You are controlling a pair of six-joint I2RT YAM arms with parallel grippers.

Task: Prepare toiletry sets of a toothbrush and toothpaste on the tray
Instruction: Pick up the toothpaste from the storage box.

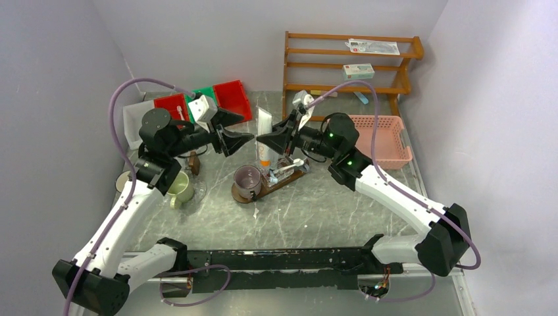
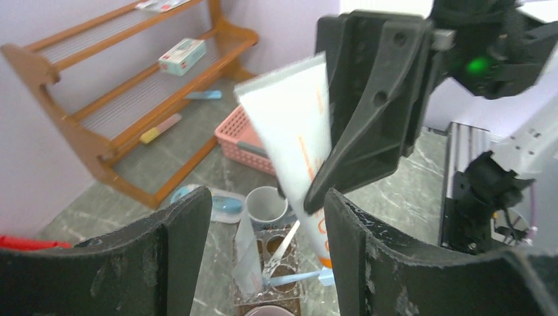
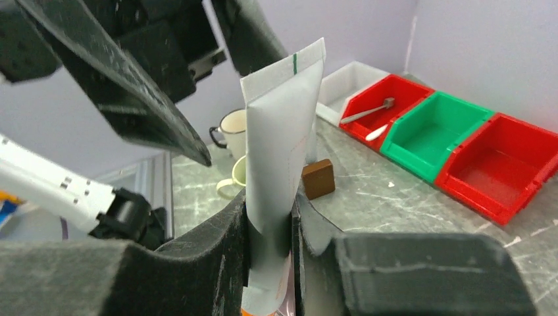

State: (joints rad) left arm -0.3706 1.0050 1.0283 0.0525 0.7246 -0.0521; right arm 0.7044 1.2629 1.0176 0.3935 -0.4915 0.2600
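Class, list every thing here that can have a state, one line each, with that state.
Toothpaste tube, upright, gripped.
Right end effector, shut on the tube.
Left end effector, open.
Mug on the tray, upright.
Green bin, empty.

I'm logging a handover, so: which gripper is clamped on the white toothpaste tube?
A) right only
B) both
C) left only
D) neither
A: in the right wrist view the right gripper pinches the white tube upright between its fingers, while the left gripper has its fingers spread, short of the tube.
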